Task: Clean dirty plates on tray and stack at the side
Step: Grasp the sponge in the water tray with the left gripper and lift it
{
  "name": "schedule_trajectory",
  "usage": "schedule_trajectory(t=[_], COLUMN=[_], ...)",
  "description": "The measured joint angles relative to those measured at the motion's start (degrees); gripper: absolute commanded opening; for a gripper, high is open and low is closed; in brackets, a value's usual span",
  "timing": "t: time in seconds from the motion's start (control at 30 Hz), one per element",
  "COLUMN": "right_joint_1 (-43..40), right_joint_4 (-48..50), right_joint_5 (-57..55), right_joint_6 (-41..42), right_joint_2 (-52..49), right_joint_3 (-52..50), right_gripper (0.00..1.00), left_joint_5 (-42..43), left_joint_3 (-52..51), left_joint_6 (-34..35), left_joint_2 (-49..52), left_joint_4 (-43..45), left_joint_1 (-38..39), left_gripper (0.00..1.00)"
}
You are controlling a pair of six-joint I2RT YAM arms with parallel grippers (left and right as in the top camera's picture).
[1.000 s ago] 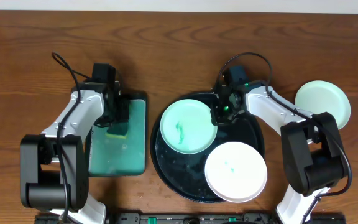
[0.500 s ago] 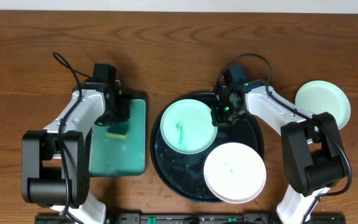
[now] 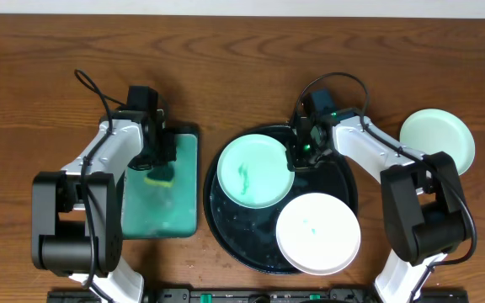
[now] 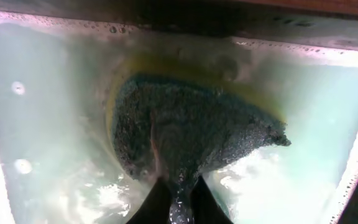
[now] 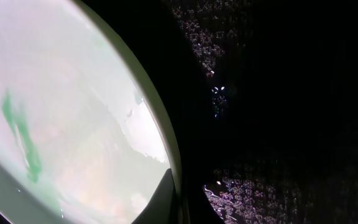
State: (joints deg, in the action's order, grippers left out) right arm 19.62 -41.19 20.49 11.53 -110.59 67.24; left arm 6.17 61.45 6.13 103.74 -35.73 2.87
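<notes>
On the round black tray (image 3: 339, 172) lie a mint-green plate (image 3: 255, 171) with a teal smear and a white plate (image 3: 318, 232) with small teal marks. My right gripper (image 3: 296, 156) is shut on the right rim of the green plate (image 5: 73, 124), one finger over the rim and one under it. A second mint plate (image 3: 437, 140) rests on the table at the far right. My left gripper (image 3: 160, 165) is shut on a dark-topped yellow sponge (image 4: 191, 134), squeezing it out of shape in the soapy green rectangular tray (image 3: 162, 210).
Foamy water covers the bottom of the green tray (image 4: 36, 124). Water droplets lie on the black tray's floor (image 5: 260, 180). Bare wooden table (image 3: 242, 59) stretches across the back.
The left gripper has closed on the sponge in the green tray. The right gripper and the plates have not moved.
</notes>
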Motion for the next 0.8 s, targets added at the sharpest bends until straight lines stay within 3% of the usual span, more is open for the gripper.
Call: schedule_trajectory(t=[0.27, 0.5, 0.8], right_joint_1=[0.0, 0.0, 0.0], right_joint_4=[-0.11, -0.15, -0.2], right_joint_5=[0.04, 0.07, 0.07], right_joint_6=[0.0, 0.0, -0.04], right_joint_2=[0.0, 0.0, 0.0], right_joint_3=[0.0, 0.02, 0.02], right_gripper=[0.01, 0.01, 0.01], left_joint_5=[0.66, 1.25, -0.98], left_joint_3=[-0.28, -0.46, -0.46], left_joint_6=[0.0, -0.61, -3.39], left_joint_2=[-4.61, -23.3, -38.64], left_joint_4=[-3.17, -4.61, -5.29], left_joint_1=[0.0, 0.02, 0.02], left_gripper=[0.07, 0.07, 0.07])
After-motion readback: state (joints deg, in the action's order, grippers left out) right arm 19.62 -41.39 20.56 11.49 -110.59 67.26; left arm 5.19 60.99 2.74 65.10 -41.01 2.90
